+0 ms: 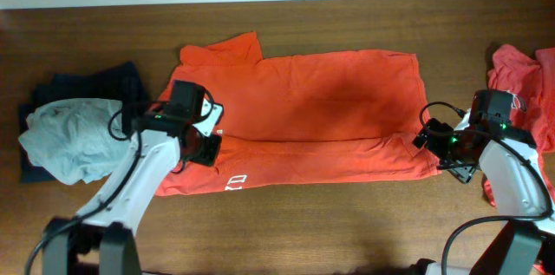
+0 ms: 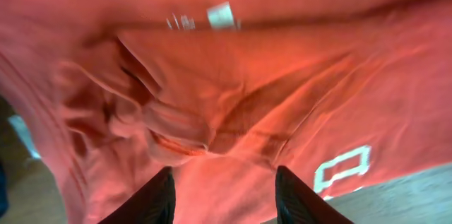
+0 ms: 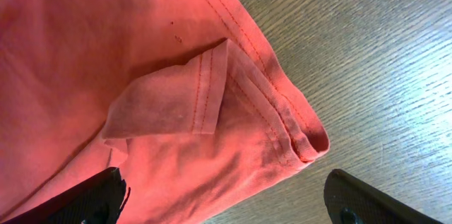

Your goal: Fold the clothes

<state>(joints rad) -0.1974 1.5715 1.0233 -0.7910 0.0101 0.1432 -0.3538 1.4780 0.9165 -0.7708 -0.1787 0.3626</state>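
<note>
As overhead shows, left end effector [image 2: 224, 199] and right end effector [image 3: 227, 206] stand apart.

Left arm [image 1: 130, 193], right arm [image 1: 525, 184]: white rounded links, black joint housings, and a black wrist block on each. A green LED [image 1: 161, 117] is lit on both wrists. Black cables [image 1: 120, 123] are looped at 9 o'clock of each block. Left fingers [image 2: 157, 197] and right fingers [image 3: 371, 201]: matte black, tapered. A round recess is seen on the right pair's 5 o'clock finger.
</note>
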